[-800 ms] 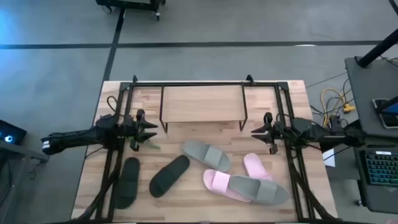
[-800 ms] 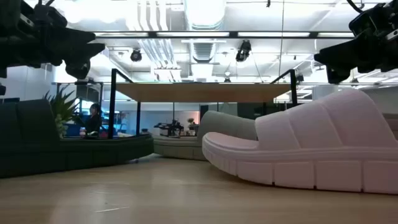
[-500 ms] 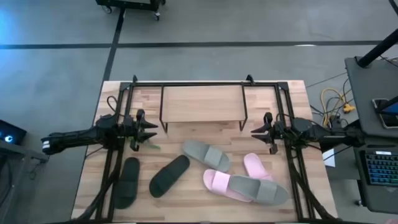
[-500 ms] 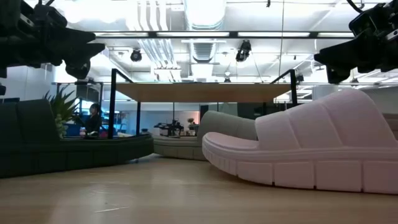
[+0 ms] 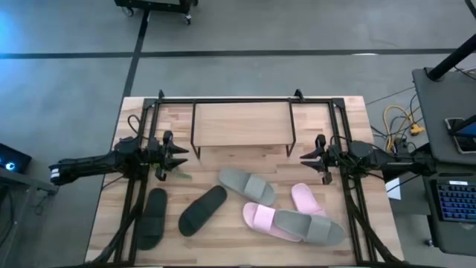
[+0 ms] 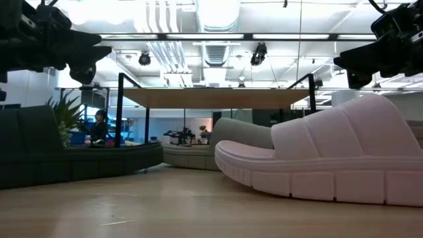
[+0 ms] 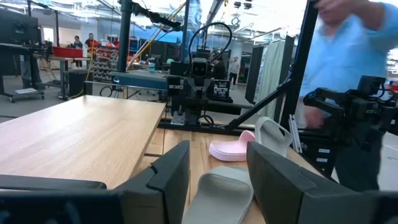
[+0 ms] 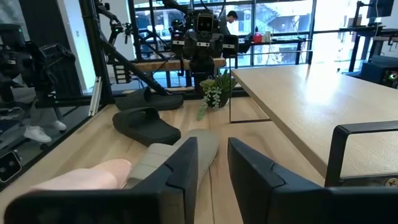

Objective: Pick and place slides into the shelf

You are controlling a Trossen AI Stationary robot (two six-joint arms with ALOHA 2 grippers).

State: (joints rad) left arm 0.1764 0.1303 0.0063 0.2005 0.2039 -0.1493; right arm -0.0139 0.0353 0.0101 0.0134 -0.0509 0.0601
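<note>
Six slides lie flat on the table's near half in the high view: two black (image 5: 152, 217) (image 5: 203, 209), a grey-green one (image 5: 246, 184), a pink one (image 5: 307, 199), and a pink one (image 5: 260, 217) with the second grey-green one (image 5: 309, 225) overlapping its end. The shelf (image 5: 242, 123) stands at the far middle on thin black legs. My left gripper (image 5: 182, 152) hovers open off the shelf's left end; its wrist view (image 7: 217, 168) looks over the grey-green slide (image 7: 224, 193). My right gripper (image 5: 305, 158) hovers open off the shelf's right end (image 8: 214, 165).
A small green plant (image 5: 160, 170) stands just below the left gripper, near the black slides (image 8: 146, 127). The large black frame (image 5: 149, 112) rings the table. A person in a blue shirt (image 7: 348, 62) stands beyond the near side, toward the right corner. Bare wood lies between the shelf and the slides.
</note>
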